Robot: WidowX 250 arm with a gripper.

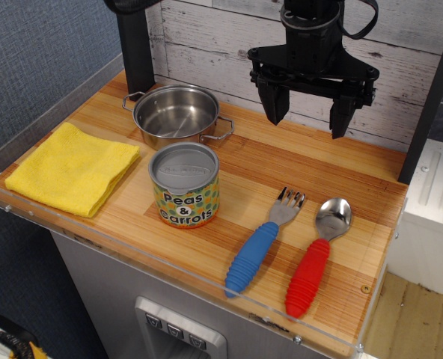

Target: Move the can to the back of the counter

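The can (184,185), a short tin with a grey ridged lid and a yellow "Peas & Carrots" label, stands upright near the front of the wooden counter (244,168), just in front of the steel pot. My black gripper (308,110) hangs open and empty above the back right of the counter, well behind and to the right of the can. Its two fingers (275,103) point down, apart from every object.
A shiny steel two-handled pot (176,114) sits behind the can. A folded yellow cloth (73,167) lies at the left. A blue-handled fork (262,243) and a red-handled spoon (317,256) lie at the front right. A black post (135,46) stands at the back left. Clear acrylic edging rims the counter.
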